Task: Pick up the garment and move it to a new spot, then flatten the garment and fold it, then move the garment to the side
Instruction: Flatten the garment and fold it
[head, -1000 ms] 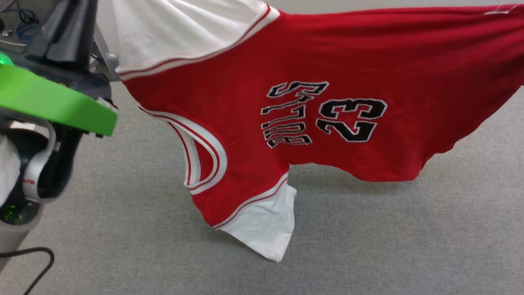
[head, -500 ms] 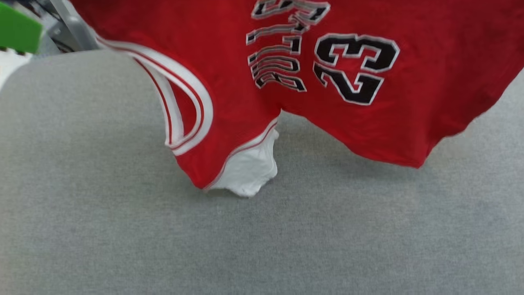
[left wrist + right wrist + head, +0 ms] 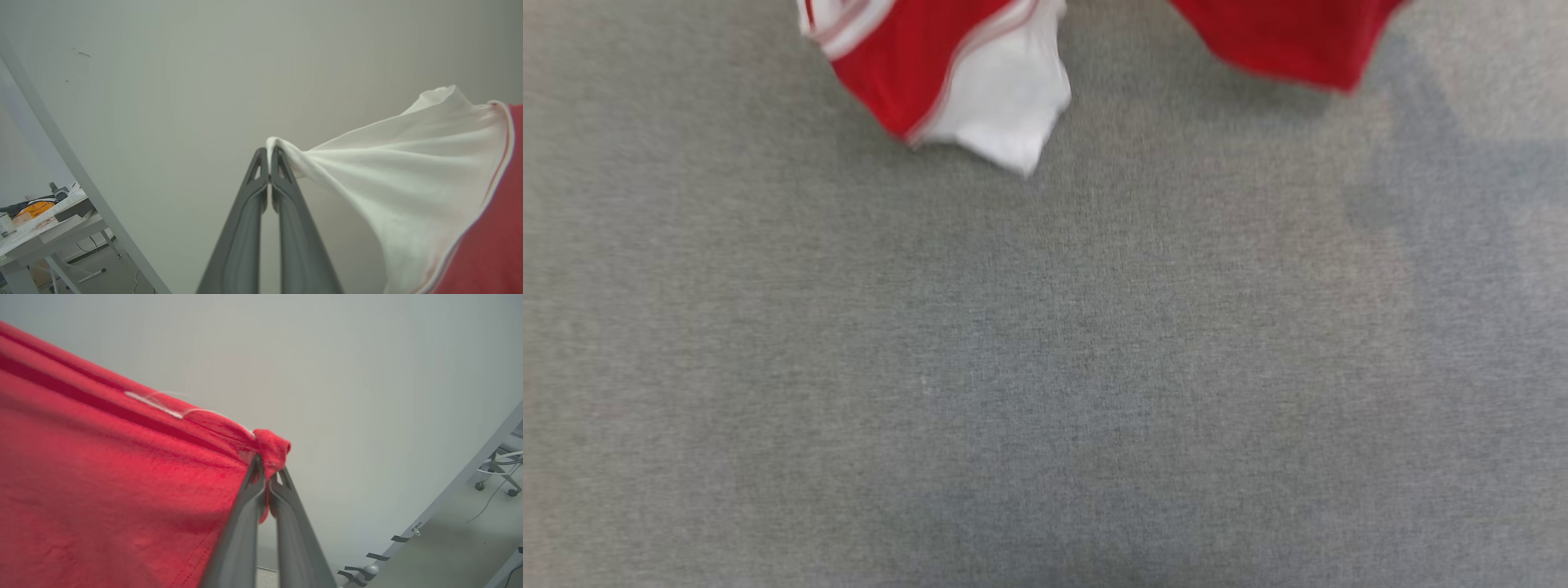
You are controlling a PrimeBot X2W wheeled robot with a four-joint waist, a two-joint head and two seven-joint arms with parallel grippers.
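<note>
Tilted down since half a second ago: the head camera, not the cloth, so the numerals are cut off.

Head view, blurred: the garment is seen by its lower edges, a white sleeve tip and a red corner, hung over the far part of the grey surface. Contact with the grey surface cannot be told.

Left wrist view: the left gripper is pressed closed, and the edge of the white sleeve is pinched at its tips. The cloth is drawn taut toward the red body.

Right wrist view: the right gripper is clamped on a bunched red corner. The red cloth is stretched away from it.
</note>
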